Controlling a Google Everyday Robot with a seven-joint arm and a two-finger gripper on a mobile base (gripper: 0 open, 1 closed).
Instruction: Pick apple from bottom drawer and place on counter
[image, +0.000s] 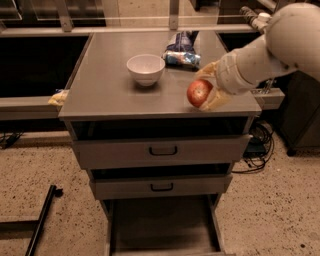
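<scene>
The gripper (203, 90) is at the right of the middle of the frame, and its two yellowish fingers (216, 101) are closed around the apple (198, 93), one above it and one below. The apple is over the front right corner of the desk (105, 90). I cannot tell if it touches the top or hangs just over it. The fingers hide the back of the apple. The big white arm (265, 50) runs up to the upper right, where the edge of the frame cuts it off. Further back on the desk, a white bowl (145, 69) stands near the middle. A blue bag (181, 52) lies behind it, and its print is too hard to read. Under the top are two drawers with black handles (162, 150). At the bottom of the frame, the bottom drawer (160, 222) is pulled out, and its front part is cut off.
</scene>
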